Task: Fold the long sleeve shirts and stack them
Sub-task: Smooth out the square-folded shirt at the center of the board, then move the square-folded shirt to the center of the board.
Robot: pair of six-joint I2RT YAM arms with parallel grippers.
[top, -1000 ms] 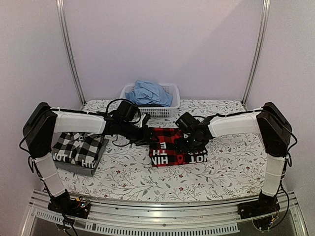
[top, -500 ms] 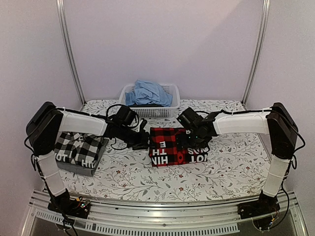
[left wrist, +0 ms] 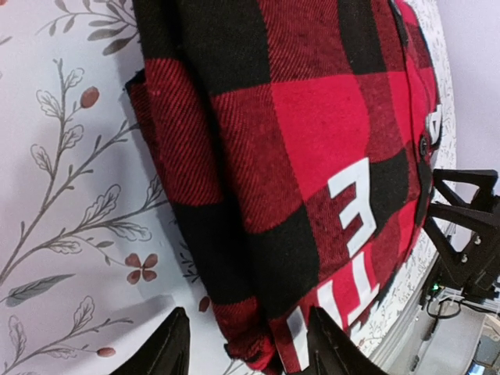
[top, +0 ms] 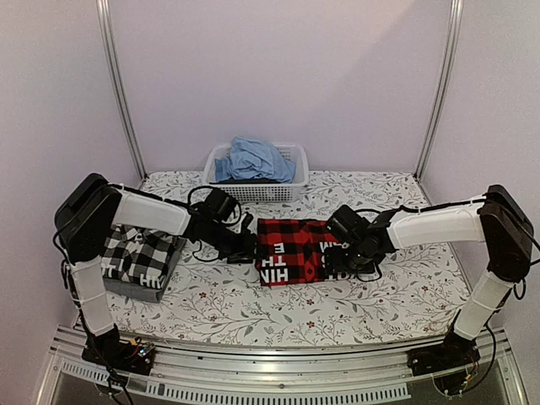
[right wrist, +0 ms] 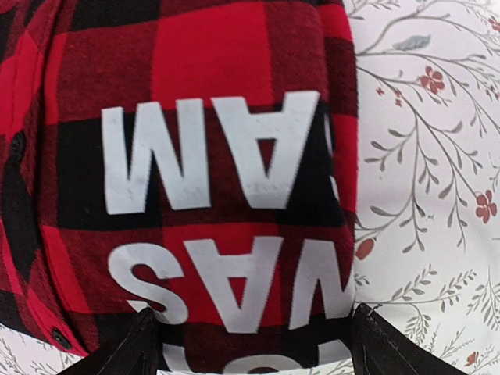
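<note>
The red-and-black flannel long sleeve shirt [top: 291,249] lies folded in a block mid-table, white letters on top. At its left edge sits my left gripper [top: 250,248]. In the left wrist view the flannel [left wrist: 312,117] has its near corner between my left gripper's [left wrist: 246,353] spread fingertips, unpinched. My right gripper [top: 361,253] is low at the shirt's right end. Its own view shows the lettered flannel [right wrist: 203,70] spanning the gap of the right gripper [right wrist: 254,351], jaws wide apart. A black-and-white check shirt [top: 135,251] rests folded on a dark grey one [top: 135,288] at the left.
A white basket [top: 297,173] holding crumpled blue cloth [top: 253,159] stands at the back centre, just behind the flannel. Floral tablecloth [top: 219,299] covers the table. Metal posts [top: 118,93] rise at the back corners.
My right gripper has slid from above the flannel out to its right end. The left gripper has shifted slightly nearer along the shirt's left edge. The flannel has stayed in place.
</note>
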